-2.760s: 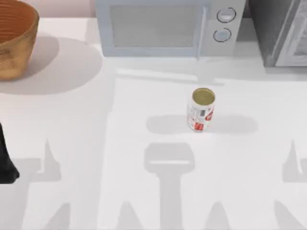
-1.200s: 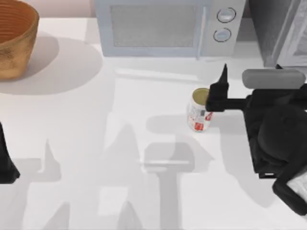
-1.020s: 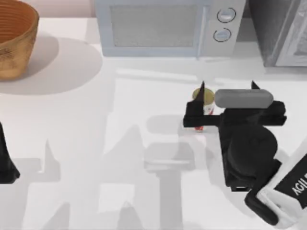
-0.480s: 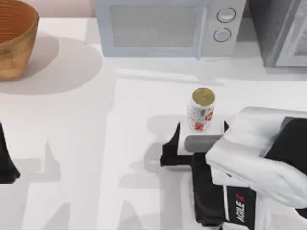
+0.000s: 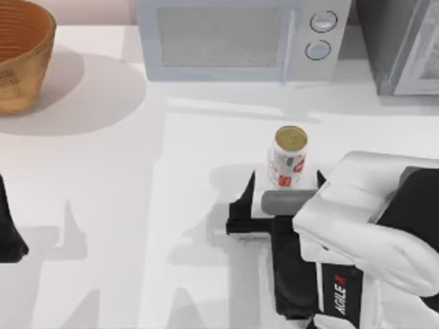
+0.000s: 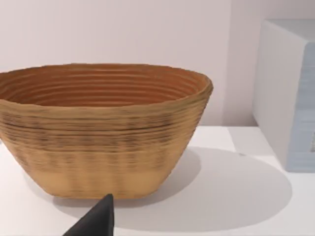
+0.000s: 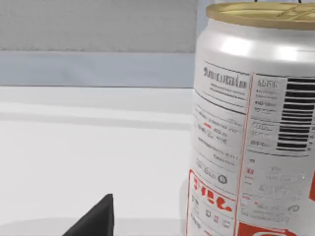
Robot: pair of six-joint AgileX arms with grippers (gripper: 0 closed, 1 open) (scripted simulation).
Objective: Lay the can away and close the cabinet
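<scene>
Standing upright, gold top skyward, can (image 5: 288, 157) seemingly untouched before right gripper (image 5: 282, 182)

Can (image 5: 287, 157): smooth metal body with a soft sheen, white printed label with red marks and fine black text, and a dull gold metal top. Basket (image 6: 101, 129): woven, ribbed fibre in tan and brown, rough and matt. Microwave (image 5: 236, 38): pale grey casing, smooth and matt, with a finely speckled door panel. Table (image 5: 137, 185): plain white, smooth, matt. Right gripper (image 5: 282, 195): matt black fingers; the arm behind it wears a smooth white shell.
</scene>
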